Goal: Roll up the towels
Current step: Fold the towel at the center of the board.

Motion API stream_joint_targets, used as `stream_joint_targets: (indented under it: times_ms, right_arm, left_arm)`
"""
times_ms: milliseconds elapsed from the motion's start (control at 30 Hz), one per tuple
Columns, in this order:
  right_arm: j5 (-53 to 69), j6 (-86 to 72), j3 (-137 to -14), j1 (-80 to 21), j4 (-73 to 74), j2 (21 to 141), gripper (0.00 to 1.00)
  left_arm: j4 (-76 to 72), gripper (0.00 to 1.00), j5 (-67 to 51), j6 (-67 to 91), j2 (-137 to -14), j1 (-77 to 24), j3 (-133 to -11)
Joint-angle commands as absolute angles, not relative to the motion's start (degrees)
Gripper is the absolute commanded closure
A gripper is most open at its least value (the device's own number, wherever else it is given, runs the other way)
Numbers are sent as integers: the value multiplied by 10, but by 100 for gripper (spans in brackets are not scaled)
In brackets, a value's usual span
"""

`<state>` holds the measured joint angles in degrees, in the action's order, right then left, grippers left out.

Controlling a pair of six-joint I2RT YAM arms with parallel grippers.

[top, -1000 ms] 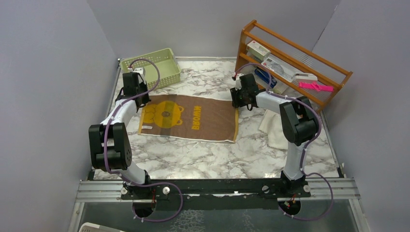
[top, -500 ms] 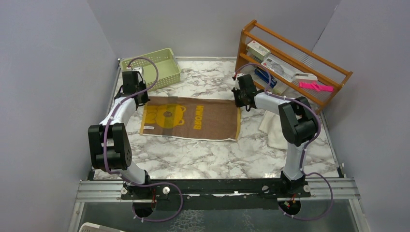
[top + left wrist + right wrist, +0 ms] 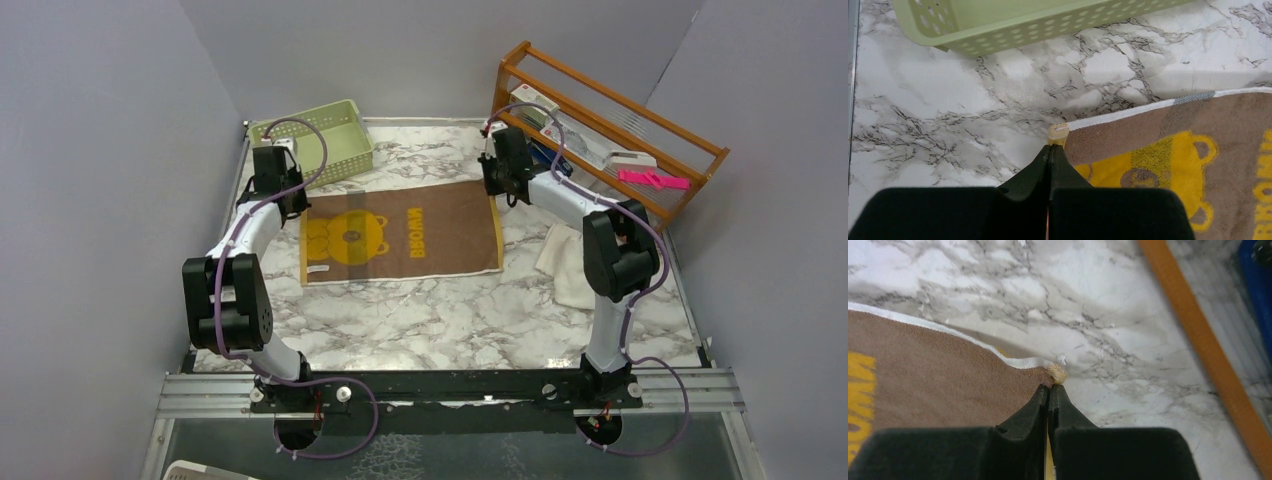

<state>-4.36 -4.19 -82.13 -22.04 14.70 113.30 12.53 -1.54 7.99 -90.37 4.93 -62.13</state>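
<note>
Nearest the bases, well back from the right gripper (image 3: 493, 186) and beside that arm's elbow: the cream-white towel (image 3: 556, 262), bunched and untouched. Further out, between the two tools: the mustard-yellow towel (image 3: 400, 232), spread flat on the marble table (image 3: 430, 320), tan side with the yellow bear up. Slants the other way from a second ago: skewed then, its right end sagging back toward the bases; now dragged away from them, chiefly on the right, with the far edge running nearly straight from one set of fingertips to the other. Reads as a smoothing pull, so probably the spreading step close to done and no rolling begun. At the left gripper (image 3: 1049, 150), jaws pressed together on the towel's far-left corner, a nub of cream hem poking out just past the tips. Same at the right one in its wrist view: closed tight on the far-right corner, a small hem tuft just ahead of the tips. Beyond the left tool, a little apart from the held corner: the green basket (image 3: 1013, 27). Beyond the right tool and off to its right: the wooden rack (image 3: 1198, 345), close by. For the task, points to letting go of both corners next, then rolling from one edge, with the cream-white towel entirely left to do.
</note>
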Motion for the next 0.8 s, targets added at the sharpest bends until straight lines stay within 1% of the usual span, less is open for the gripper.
stream_joint_targets:
  times_ms: [0,167,267,400,533,767]
  right_arm:
    - [-81,-22,-874,-216,167,1146,99]
    - [-100,-14,-909,-208,176,1154,99]
    - [-110,-18,-890,-206,175,1143,99]
    - [-105,-46,-805,-207,138,1106,99]
    - [-95,-84,-703,-206,85,1055,99]
    - [-92,-117,-603,-202,74,969,99]
  left_arm:
    - [101,100,-42,79,-913,53,-631]
    - [98,100,-41,89,-901,53,-629]
    - [96,100,-43,105,-882,52,-603]
    - [93,100,-46,130,-850,50,-548]
    - [118,100,-45,141,-826,43,-521]
    - [147,100,-56,160,-774,39,-463]
